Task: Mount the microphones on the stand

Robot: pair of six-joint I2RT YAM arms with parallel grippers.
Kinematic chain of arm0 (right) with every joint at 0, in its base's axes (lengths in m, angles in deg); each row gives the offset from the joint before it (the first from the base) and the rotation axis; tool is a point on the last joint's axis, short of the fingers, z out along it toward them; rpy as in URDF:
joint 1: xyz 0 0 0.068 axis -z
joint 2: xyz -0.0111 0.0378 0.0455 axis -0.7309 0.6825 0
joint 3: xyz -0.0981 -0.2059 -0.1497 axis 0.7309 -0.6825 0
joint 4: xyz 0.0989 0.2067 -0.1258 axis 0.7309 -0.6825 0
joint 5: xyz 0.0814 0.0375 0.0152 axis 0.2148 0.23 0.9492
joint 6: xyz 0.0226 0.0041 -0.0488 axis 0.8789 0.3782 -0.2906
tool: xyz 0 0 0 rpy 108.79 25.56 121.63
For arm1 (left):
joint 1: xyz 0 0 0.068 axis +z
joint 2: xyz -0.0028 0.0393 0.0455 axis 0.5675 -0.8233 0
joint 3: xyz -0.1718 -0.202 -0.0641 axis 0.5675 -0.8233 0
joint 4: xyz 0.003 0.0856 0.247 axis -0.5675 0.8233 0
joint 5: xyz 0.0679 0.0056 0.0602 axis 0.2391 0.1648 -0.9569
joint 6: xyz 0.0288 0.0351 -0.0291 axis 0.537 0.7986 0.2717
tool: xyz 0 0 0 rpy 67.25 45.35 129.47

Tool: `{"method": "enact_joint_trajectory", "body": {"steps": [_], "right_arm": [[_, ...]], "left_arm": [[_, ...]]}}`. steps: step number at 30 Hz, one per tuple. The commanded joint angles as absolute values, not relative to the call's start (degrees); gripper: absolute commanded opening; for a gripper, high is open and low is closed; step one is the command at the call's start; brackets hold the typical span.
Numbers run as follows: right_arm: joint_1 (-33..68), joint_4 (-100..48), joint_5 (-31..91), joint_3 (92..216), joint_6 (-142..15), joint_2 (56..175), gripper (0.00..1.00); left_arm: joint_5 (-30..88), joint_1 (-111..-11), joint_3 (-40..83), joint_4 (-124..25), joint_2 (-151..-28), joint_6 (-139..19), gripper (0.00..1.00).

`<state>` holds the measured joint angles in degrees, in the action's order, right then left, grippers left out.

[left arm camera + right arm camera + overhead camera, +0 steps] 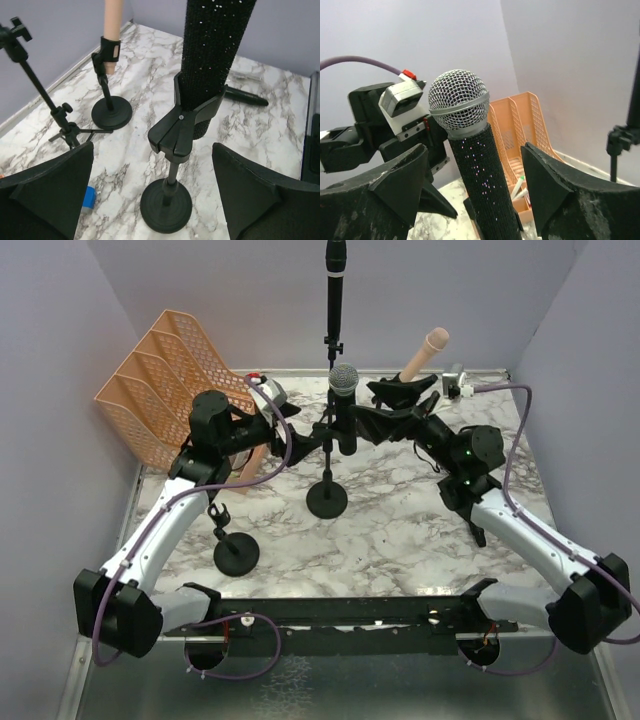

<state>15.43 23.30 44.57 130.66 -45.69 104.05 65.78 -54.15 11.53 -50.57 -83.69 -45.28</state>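
Observation:
A black glitter microphone with a silver mesh head stands upright in the clip of a short round-based stand mid-table. My left gripper is open, its fingers spread wide either side of the stand's clip. From the right, my right gripper is open around the microphone's body without touching it. A pale pink microphone sits in a second short stand. A black microphone tops a tall tripod stand. Another black microphone lies on the table.
An orange file tray leans at the back left. An empty short stand with a clip is front left. A small blue object lies by the left finger. The white device at the back right is my right wrist camera.

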Motion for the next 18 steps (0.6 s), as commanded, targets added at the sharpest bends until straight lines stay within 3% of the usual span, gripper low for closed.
{"method": "enact_joint_trajectory", "body": {"steps": [1,3,4,5,13,18], "right_arm": [[15.1,5.4,37.4,132.9,-47.8,98.6,0.8],[15.1,-2.0,34.6,133.2,-46.7,96.5,0.84],[15.1,-5.9,32.9,133.2,-46.1,95.3,0.95],[15.1,-9.1,31.9,133.0,-45.4,94.3,0.99],[15.1,-27.6,26.0,124.8,-38.4,83.4,1.0],[15.1,-33.4,27.7,119.3,-31.2,83.4,0.99]], "left_arm": [[56.5,-54.0,7.6,-53.6,-78.1,-55.2,0.99],[52.9,-54.1,6.0,-55.2,-75.8,-59.5,0.99],[51.7,-54.1,5.3,-55.8,-74.7,-61.5,0.99],[50.3,-54.1,5.0,-55.2,-73.8,-62.6,0.99],[41.5,-54.1,2.6,-44.7,-64.4,-63.1,0.99],[38.4,-54.1,1.7,-40.7,-60.0,-62.4,0.99]]}}
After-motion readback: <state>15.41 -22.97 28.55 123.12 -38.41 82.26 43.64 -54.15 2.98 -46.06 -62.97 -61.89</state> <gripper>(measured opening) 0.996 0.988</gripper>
